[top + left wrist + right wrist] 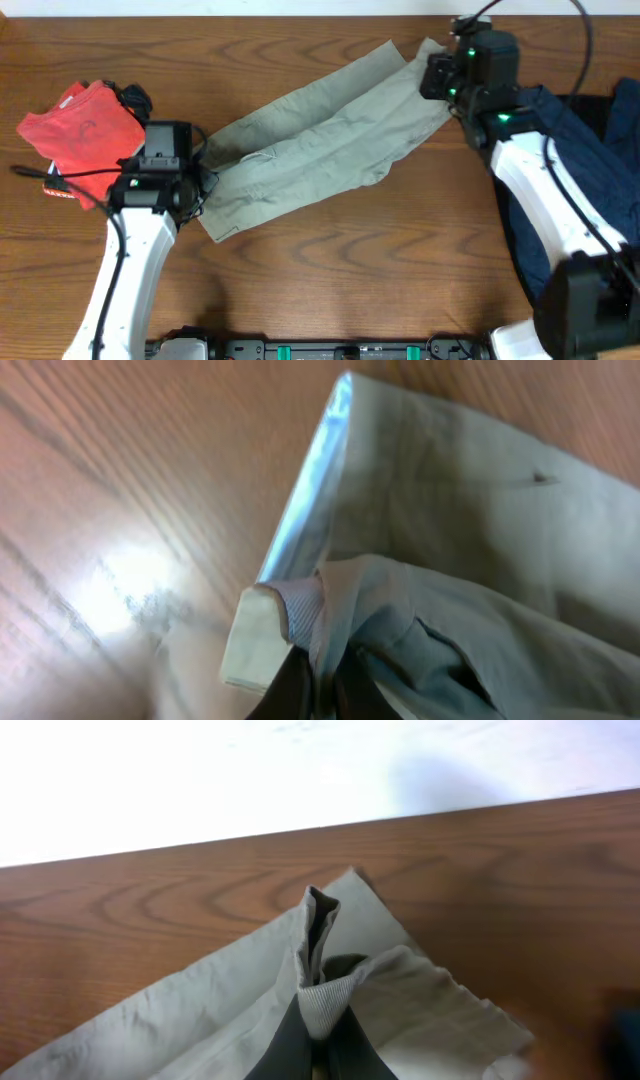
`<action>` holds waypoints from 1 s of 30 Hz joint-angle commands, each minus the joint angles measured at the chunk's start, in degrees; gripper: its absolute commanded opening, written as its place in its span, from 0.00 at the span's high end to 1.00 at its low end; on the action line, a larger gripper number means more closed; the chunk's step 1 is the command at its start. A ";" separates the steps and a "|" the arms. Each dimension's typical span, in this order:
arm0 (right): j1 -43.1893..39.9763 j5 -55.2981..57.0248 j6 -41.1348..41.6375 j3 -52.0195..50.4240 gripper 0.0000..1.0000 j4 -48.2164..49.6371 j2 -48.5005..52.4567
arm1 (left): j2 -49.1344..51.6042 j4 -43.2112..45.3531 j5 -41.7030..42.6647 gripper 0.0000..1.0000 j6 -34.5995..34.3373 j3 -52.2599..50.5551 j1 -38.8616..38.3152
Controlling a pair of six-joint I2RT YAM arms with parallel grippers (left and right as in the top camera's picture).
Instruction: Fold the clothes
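Note:
The khaki trousers (320, 135) lie stretched across the table, from waistband at the lower left to leg ends at the upper right. My left gripper (195, 178) is shut on the waistband edge; the left wrist view shows its fingers (322, 685) pinching a fold of the khaki trousers (450, 510). My right gripper (437, 78) is shut on the leg ends; the right wrist view shows its fingers (320, 1045) pinching a raised fold of the khaki trousers (180, 1020). A red T-shirt (82, 125) lies at the far left. Dark blue denim (565, 165) lies at the right.
A dark item (135, 97) lies beside the red T-shirt. The denim lies under the right arm and reaches the table's right edge. The table's far edge (320, 820) is close behind the leg ends. Bare wood (350, 270) shows in front of the trousers.

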 commanded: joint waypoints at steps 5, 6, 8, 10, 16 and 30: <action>2.80 0.74 1.05 1.20 0.92 11.02 9.64 | 7.34 8.39 -4.74 0.72 -1.73 0.31 1.73; 3.15 0.74 1.33 1.20 0.83 13.33 11.02 | 8.33 10.01 -4.79 0.66 -1.73 0.33 1.81; 3.54 0.72 1.42 1.20 0.54 18.67 13.81 | 10.38 13.88 -4.94 0.47 -1.70 0.33 2.25; 3.61 0.72 2.56 1.20 0.45 22.60 15.85 | 12.07 17.29 -4.92 0.43 -1.70 0.33 3.34; 1.77 0.74 3.50 1.20 0.16 18.91 16.48 | 12.81 16.81 -4.00 0.42 -0.63 0.33 7.43; 0.68 0.74 2.69 1.18 0.34 -7.80 17.33 | 12.85 3.85 1.57 0.12 6.54 -2.60 7.96</action>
